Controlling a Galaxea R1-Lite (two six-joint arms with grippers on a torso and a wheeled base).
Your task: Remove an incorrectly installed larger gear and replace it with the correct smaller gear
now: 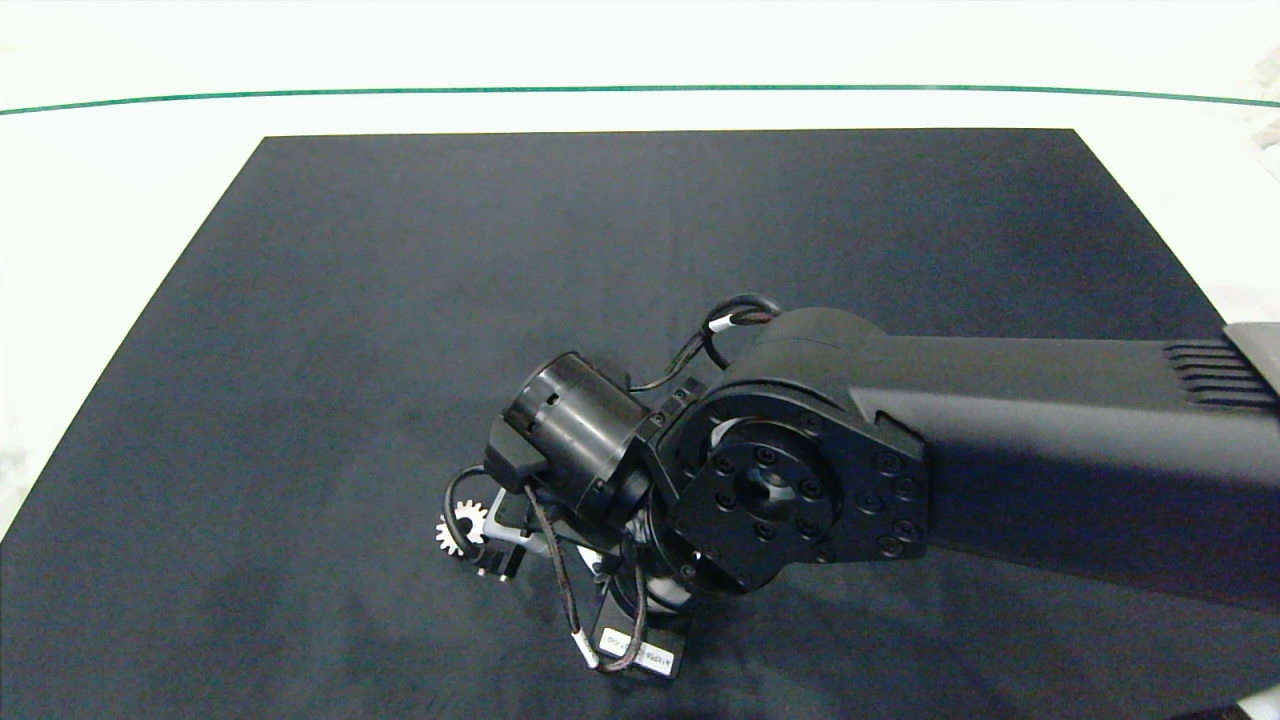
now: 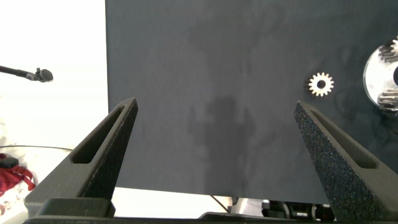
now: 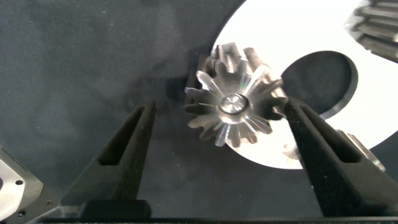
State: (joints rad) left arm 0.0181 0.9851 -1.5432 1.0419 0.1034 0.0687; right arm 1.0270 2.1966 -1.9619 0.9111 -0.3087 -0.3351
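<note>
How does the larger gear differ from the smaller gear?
The larger gear has long pointed teeth; the smaller gear has short blunt ones. The larger gear sits on the white plate, inside the open right gripper; the smaller gear lies loose on the mat. Both are silver.

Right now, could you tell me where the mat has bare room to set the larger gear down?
The black mat is bare across its far half and its left side. The near centre is crowded: the right hand is open around the larger gear on the white plate, and a smaller gear lies beside the plate. The left hand is open above bare mat.
</note>
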